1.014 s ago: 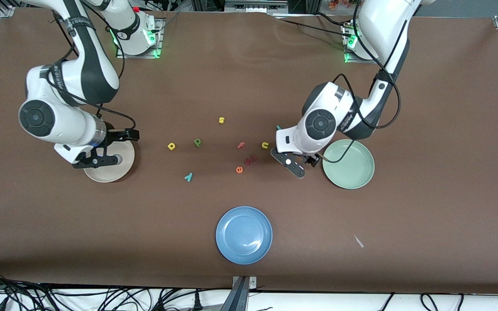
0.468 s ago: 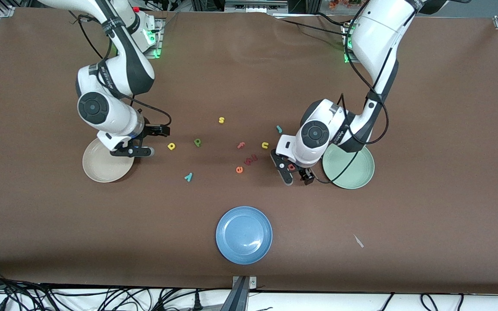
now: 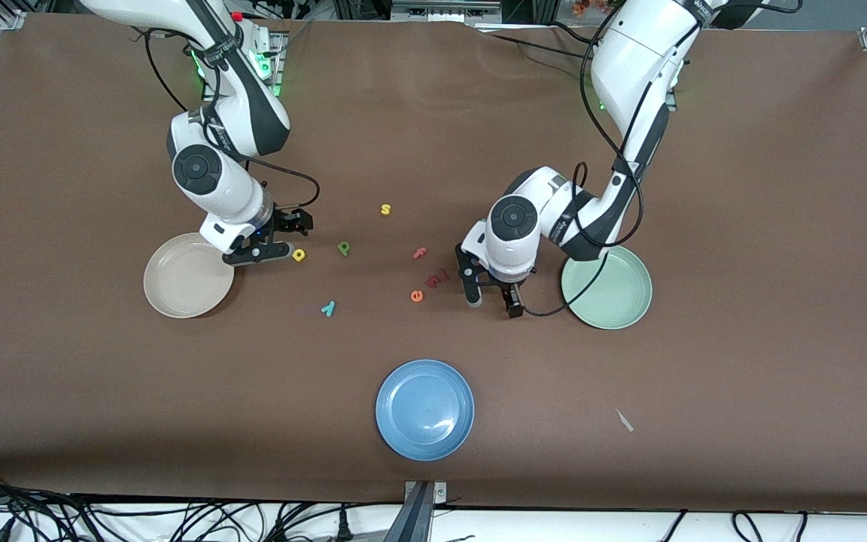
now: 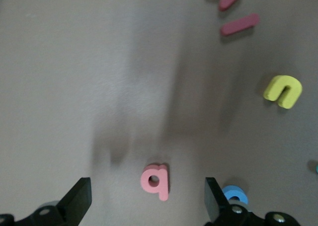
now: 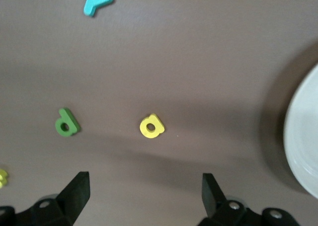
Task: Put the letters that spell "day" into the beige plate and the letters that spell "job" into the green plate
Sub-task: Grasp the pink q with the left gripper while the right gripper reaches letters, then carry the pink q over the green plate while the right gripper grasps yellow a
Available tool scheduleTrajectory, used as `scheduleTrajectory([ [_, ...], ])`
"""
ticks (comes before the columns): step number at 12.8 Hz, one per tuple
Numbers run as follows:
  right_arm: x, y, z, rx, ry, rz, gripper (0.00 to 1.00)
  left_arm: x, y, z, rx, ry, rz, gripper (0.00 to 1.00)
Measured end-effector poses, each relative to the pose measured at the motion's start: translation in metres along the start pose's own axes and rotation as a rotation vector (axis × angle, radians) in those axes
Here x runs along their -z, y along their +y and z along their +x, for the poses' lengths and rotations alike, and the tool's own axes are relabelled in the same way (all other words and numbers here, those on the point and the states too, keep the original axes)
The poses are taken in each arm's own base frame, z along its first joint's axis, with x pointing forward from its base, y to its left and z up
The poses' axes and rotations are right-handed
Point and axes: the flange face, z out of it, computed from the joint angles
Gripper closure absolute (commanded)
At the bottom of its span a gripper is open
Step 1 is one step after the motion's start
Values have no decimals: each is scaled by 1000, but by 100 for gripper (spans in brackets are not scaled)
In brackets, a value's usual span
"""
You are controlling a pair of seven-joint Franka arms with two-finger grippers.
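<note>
Right gripper (image 3: pixel 277 239): over the table between the beige plate and the yellow letter, jaws apart, nothing between them.
Left gripper (image 3: pixel 492 298): over the table beside the green plate, toward the middle of the table, jaws apart, nothing held.
Beige plate (image 3: pixel 188 275): toward the right arm's end of the table, no letters in it; its rim shows in the right wrist view (image 5: pixel 303 141).
Green plate (image 3: pixel 606 286): toward the left arm's end, no letters in it; a black cable from the left arm hangs across its rim.
Yellow a (image 3: pixel 299 255): flat on the table, just beside the right gripper; in the right wrist view (image 5: pixel 151 126) it lies between the fingertips' line of sight.
Green d (image 3: pixel 344 248): on the table, near the yellow a, toward the middle; also seen at (image 5: pixel 66 122).
Teal y (image 3: pixel 328 308): on the table, nearer the front camera than the d and the a; apart from both.
Salmon b (image 4: pixel 156 181): flat on the table under the left gripper, between its two fingers as the left wrist view shows it; hidden in the front view.
Blue o (image 4: pixel 234 194): on the table, partly covered by one finger of the left gripper.
Teal j: not identifiable in any view.
Other letters: yellow s (image 3: pixel 385 209), salmon f (image 3: pixel 420 253), orange e (image 3: pixel 417 296), yellow u (image 4: pixel 282 91), all loose on the table.
Blue plate (image 3: pixel 425 409): nearest the front camera, holding nothing.
</note>
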Motion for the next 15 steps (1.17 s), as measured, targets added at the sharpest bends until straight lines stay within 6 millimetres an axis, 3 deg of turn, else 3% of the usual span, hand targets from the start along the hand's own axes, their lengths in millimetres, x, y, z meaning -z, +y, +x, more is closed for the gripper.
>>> scheduleTrajectory([
  [3, -11, 3, -3, 198, -18, -29, 0, -7, 4, 0, -48, -10, -10, 12],
  [7, -49, 5, -4, 364, -49, -101, 0, -19, 7, -1, -60, -19, -22, 18],
  [8, -53, 4, -3, 375, -46, -100, 0, -22, 7, -1, -61, -18, -22, 28],
  [9, -54, 4, -3, 383, -40, -100, 0, -24, 7, -1, -64, -18, -23, 47],
  [11, -50, 2, 2, 434, 0, -97, 1, -25, 8, -1, -76, -17, -23, 94],
  [12, -50, 1, 4, 461, 23, -95, 1, -24, 7, -1, -79, -17, -23, 100],
  [15, -62, -1, 7, 484, 53, -81, 4, -21, 6, 0, -80, -13, -18, 100],
])
